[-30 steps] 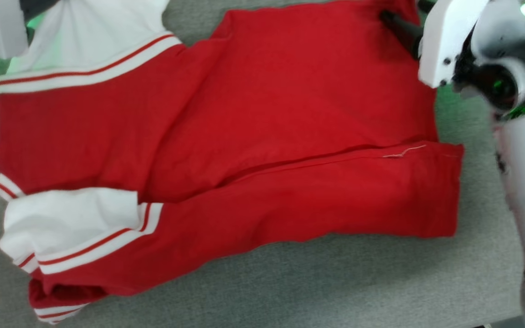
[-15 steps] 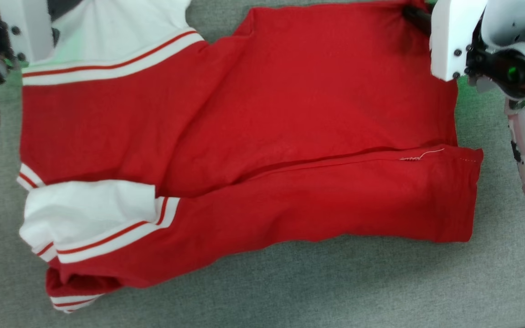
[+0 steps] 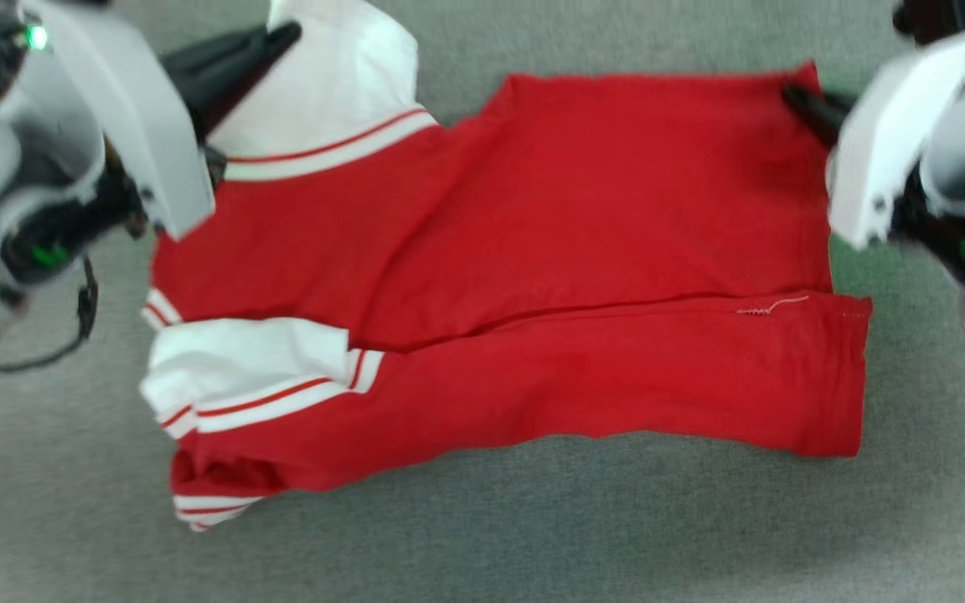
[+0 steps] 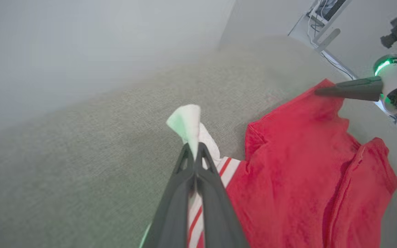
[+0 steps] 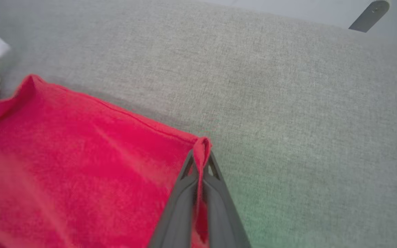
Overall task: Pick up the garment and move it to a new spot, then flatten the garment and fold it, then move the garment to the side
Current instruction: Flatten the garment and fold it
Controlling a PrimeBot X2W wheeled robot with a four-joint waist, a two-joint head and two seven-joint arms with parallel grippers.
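Garment (image 3: 533,251) is spread across the grey desk (image 3: 533,528), folded lengthwise so a long red flap (image 3: 600,377) lies over the near half. There's a bit of loose white thread (image 3: 771,306) by the seam at the right end. The white sleeves with red stripe trim are at the left end: one is tucked flat on the near side, and the other sleeve (image 3: 340,75) is at the far left corner.

The left claw (image 3: 284,35) is clenched on that far sleeve. In the left wrist view its two dark fingers (image 4: 181,193) are pressed together with a tuft of white cloth poking out past the tips. The right claw (image 3: 794,94) is clamped on the far right corner of the red hem, and the right wrist view shows a pinch of red fabric squeezed between its fingers (image 5: 181,203) right at the tips.

Head view is kinda smeary so I can't say for sure, but both pinched corners look lifted a bit off the desk while the near edge lies flat.
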